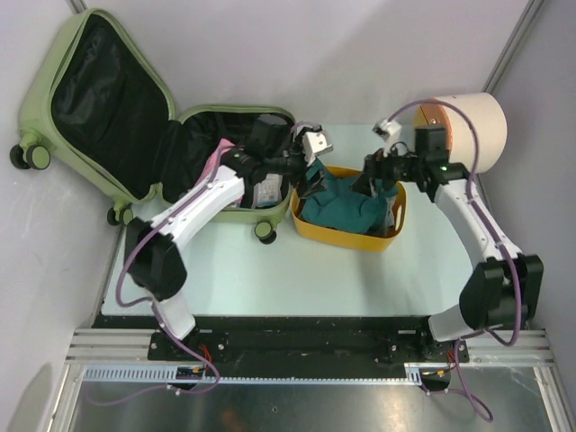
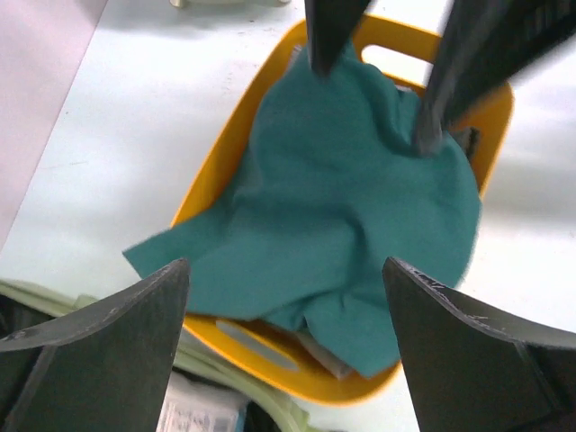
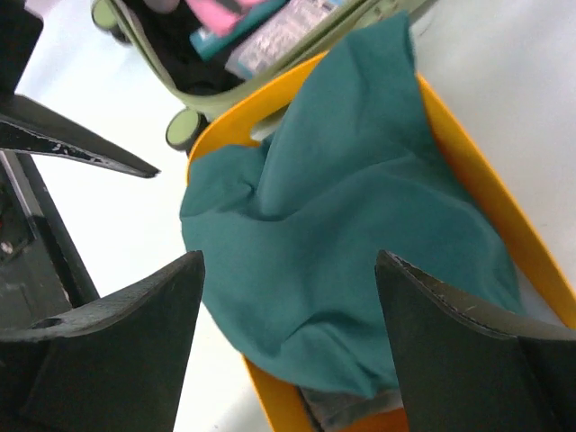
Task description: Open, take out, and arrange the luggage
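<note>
The luggage [image 1: 40, 76] lies open at the back left, with its pale green lid leaning on the wall and its lower half [image 1: 236, 214] flat on the table. A pink item [image 3: 220, 13] and a printed packet [image 3: 283, 27] lie inside. Beside it stands a yellow basket [image 1: 346, 238] holding a crumpled teal cloth [image 1: 346, 211]. My left gripper [image 1: 310, 175] hovers open over the basket's left end, above the cloth [image 2: 351, 198] and touching nothing. My right gripper [image 1: 378, 184] is open over the right end, with the cloth [image 3: 360, 225] lying loose below its jaws.
A cream drum [image 1: 472, 126] lies at the back right behind the right arm. The suitcase's wheel [image 3: 180, 130] almost touches the basket's rim [image 3: 486, 198]. White walls close in on the left, back and right. Pale tabletop [image 1: 270, 279] lies in front of the basket.
</note>
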Controlling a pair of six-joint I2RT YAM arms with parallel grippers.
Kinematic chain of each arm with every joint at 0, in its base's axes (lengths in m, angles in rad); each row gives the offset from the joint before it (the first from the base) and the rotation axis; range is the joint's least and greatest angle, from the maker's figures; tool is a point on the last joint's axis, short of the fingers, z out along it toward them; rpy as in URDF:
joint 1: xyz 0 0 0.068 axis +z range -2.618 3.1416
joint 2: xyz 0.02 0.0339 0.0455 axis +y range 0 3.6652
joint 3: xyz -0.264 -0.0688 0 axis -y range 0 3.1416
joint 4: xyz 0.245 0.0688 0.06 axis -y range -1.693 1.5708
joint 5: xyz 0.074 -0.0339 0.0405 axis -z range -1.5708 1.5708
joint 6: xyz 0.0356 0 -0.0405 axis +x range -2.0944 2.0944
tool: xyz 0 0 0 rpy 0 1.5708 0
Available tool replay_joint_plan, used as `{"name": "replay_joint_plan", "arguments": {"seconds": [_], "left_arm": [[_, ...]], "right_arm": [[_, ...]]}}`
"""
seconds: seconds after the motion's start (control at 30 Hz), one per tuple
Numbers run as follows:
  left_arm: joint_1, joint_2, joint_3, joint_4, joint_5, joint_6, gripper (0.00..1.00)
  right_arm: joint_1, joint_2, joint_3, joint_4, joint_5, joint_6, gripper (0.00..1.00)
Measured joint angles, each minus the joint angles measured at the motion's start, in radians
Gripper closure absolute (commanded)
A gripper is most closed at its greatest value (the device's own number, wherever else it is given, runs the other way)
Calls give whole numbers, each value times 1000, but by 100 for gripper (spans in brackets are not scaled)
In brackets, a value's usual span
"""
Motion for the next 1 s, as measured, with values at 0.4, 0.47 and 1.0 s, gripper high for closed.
{"name": "replay_joint_plan", "arguments": {"seconds": [0.4, 0.47, 1.0], "left_arm": [[-51, 360, 86, -10, -85, -5, 4], [-53, 395, 84, 0, -108, -1, 4], [13, 132, 142, -116, -150, -113, 4]], "right_arm": [[23, 225, 13, -232, 166, -384, 5], [18, 239, 13, -233, 175, -424, 5], [30, 238, -3, -194, 213, -423, 1]]}}
